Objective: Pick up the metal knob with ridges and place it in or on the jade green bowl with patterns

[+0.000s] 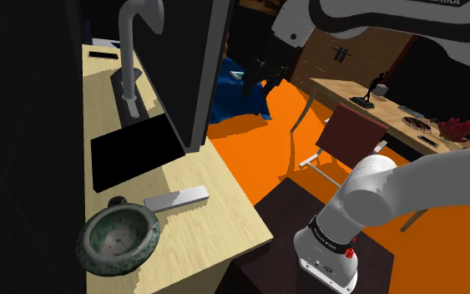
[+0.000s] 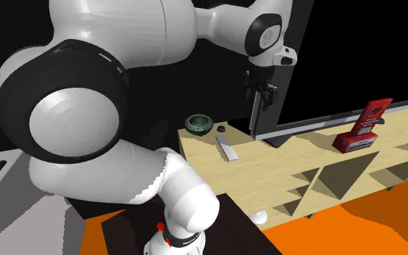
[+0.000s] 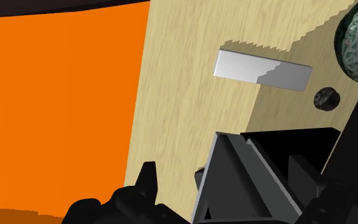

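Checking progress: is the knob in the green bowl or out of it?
Out. The knob sits on the wooden counter beside the bowl, and the bowl's inside looks empty.

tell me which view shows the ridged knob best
The wrist view: the knob sits unobstructed beside the grey bar and the bowl. The shoulder view has it dark at the bowl's rim; the second exterior view, a tiny speck.
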